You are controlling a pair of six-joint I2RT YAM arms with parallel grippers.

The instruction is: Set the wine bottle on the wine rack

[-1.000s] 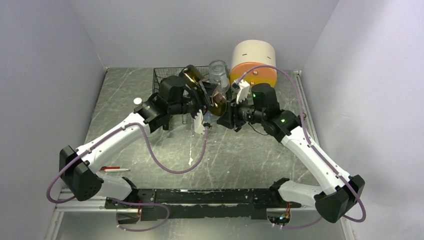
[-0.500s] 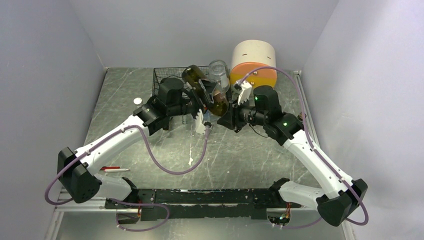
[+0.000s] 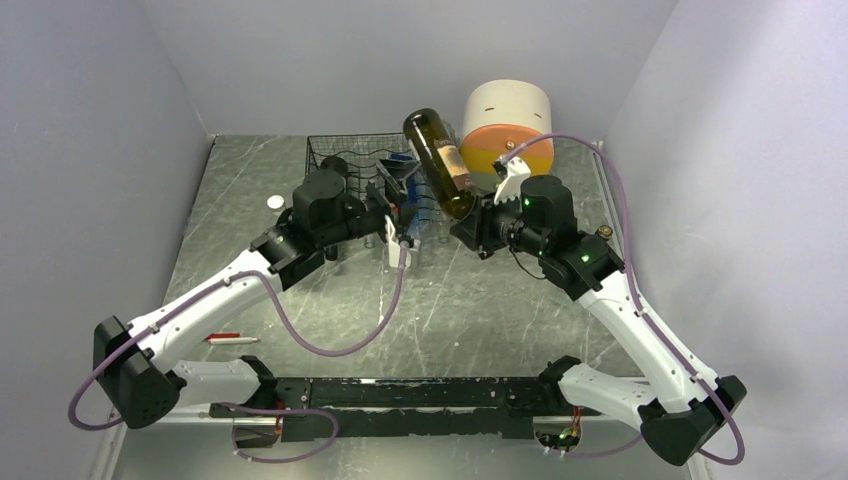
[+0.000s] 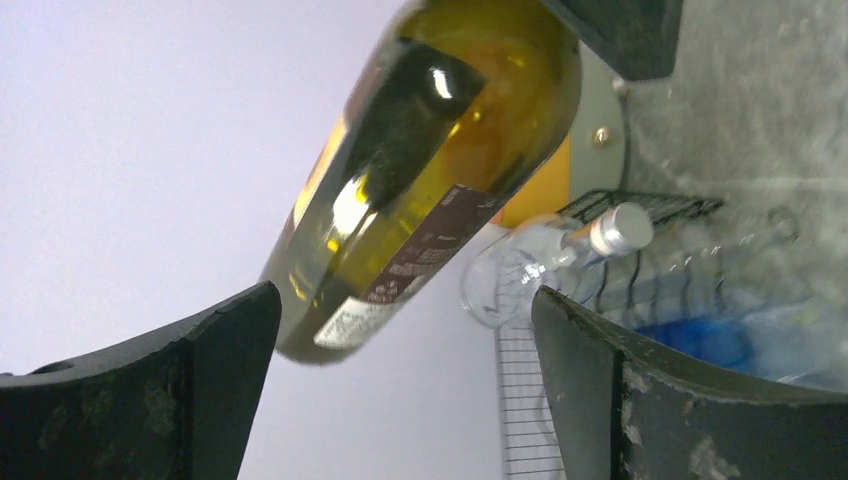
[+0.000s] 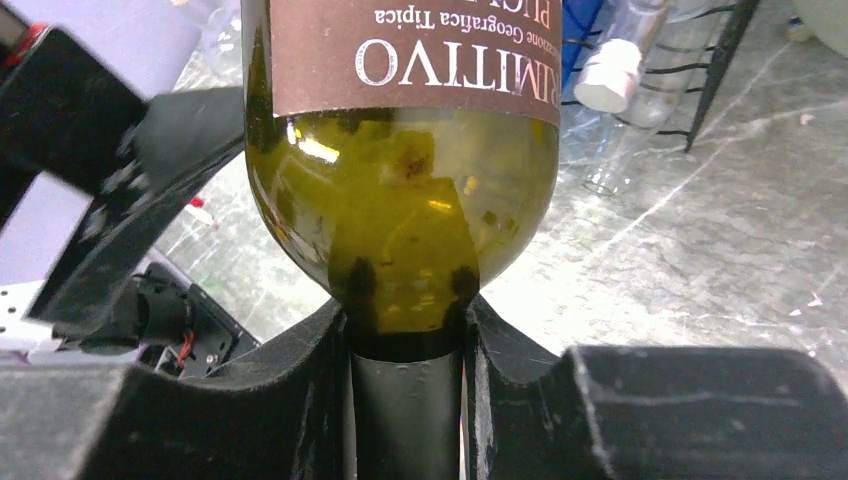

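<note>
- The left gripper (image 3: 395, 212) has let go. Half a second ago it was closed around the body of the wine bottle (image 3: 440, 160). Now its fingers (image 4: 180, 385) stand wide apart with nothing between them, and it has drawn back slightly toward its own side, clear of the glass.
- The right gripper (image 5: 405, 375) now carries the bottle alone. Its two fingers are clenched on the dark neck just below the shoulder, as the right wrist view shows.
- The bottle has swung up since then. It hangs in the air with its neck low at the right gripper and its base high, tilted up and away to the far left. It touches neither the table nor the wire.
- So the hand-over looks finished, and what remains is the placing.
- Just beyond and to the left of the bottle is the black wire wine rack (image 3: 338, 158). A clear bottle with a silver cap (image 4: 560, 250) already lies in it, so the wine bottle will need a free slot.
- Furthest back, behind the bottle, sits the round cream and orange drawer unit (image 3: 507, 120). The raised base is close to it, so the swing toward the rack needs care.
</note>
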